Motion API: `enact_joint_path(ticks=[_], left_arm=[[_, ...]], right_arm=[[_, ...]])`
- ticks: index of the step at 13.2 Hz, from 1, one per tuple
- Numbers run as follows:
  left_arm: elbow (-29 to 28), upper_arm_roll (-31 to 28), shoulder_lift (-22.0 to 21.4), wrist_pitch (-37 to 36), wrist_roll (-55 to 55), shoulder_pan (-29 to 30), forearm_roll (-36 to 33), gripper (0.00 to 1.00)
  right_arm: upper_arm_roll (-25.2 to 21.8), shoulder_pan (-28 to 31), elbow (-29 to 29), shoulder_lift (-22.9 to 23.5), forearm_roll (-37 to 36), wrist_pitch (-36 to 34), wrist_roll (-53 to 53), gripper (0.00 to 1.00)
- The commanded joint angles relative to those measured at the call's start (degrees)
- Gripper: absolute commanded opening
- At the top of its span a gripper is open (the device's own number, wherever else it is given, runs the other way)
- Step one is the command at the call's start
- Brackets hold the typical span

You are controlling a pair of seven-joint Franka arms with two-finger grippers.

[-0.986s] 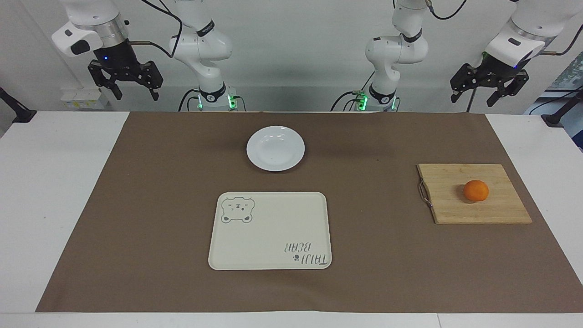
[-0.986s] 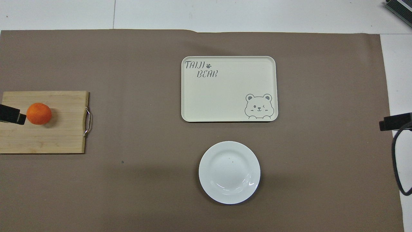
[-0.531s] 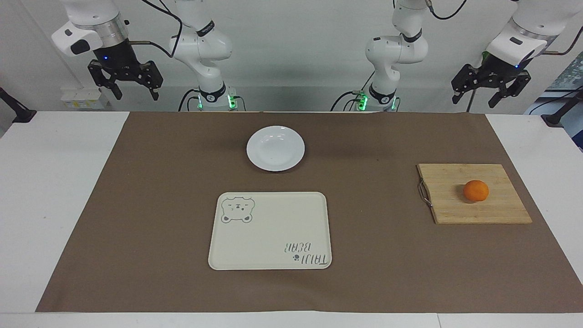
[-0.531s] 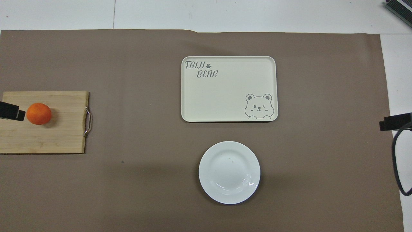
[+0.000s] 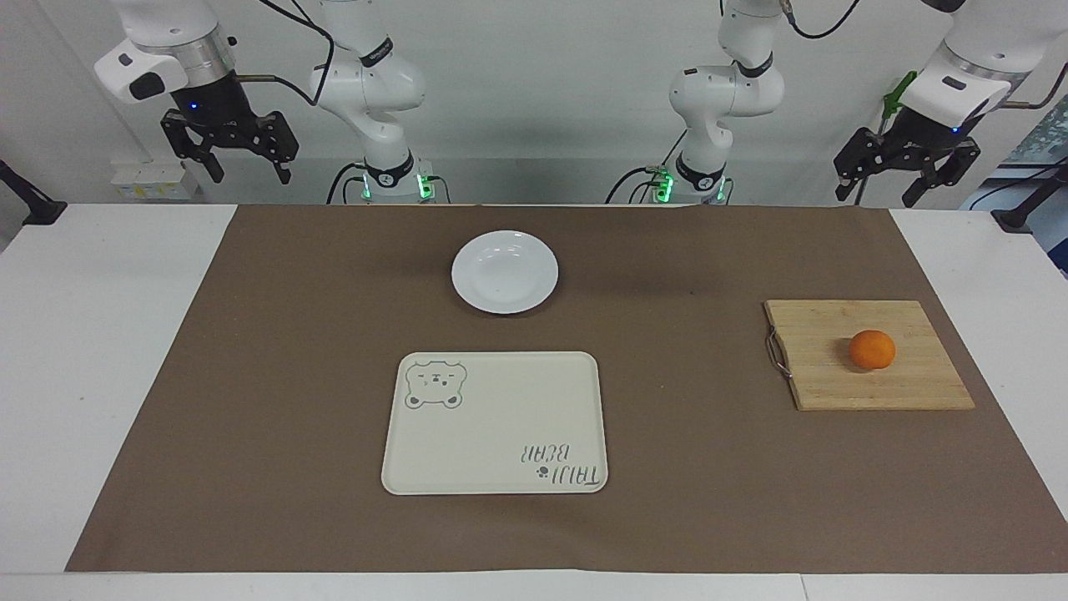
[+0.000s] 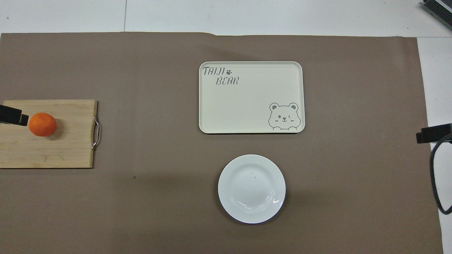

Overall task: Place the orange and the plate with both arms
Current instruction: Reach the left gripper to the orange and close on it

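Nothing has been picked up yet. The orange (image 5: 872, 349) sits on a wooden board (image 5: 834, 380) toward the left arm's end of the worktop. The plate (image 5: 505, 272) lies flat on the brown mat (image 5: 275, 376), midway between the arms' ends and nearer the robots than the tray (image 5: 495, 422), which has nothing on it.

The left end effector (image 5: 905, 174) hangs high in the air at its own end, above the board's end of the mat, fingers spread and holding nothing. The right end effector (image 5: 230, 150) hangs at the other end, also raised, fingers apart and empty.

The relation that matters is one of sides. The orange lies well below the left end effector, at that arm's own end of the worktop, so the left arm is clearly the nearer one for it. The plate lies inward from the right end effector, toward the middle, within that arm's natural reach. The orange is round, so no grasp axis matters; the shallow plate probably has to be pinched at its rim. The tray looks like the likely destination for both.
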State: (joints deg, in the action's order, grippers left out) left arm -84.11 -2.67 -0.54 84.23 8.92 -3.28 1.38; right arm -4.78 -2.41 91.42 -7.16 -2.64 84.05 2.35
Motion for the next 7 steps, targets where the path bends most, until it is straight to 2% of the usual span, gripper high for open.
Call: enact_joint_path(ticks=[1,5,7], left_arm=[[-5.53,0.3,-1.13,5.84,0.75,2.91,0.21,1.0],[-14.13,0.21,0.01,18.66,4.16,6.25,0.12,1.0],[-17.21,0.21,1.06,23.15,6.89,8.89,0.12,1.0]], right_arm=[[0.47,0.47,1.92,-1.54,-0.17,1.11,1.07,1.0],[0.47,0.47,2.01,-1.54,0.0,0.94,1.25,1.0],[0.29,1.09,2.18,-1.54,4.2,0.68,1.25,1.0]])
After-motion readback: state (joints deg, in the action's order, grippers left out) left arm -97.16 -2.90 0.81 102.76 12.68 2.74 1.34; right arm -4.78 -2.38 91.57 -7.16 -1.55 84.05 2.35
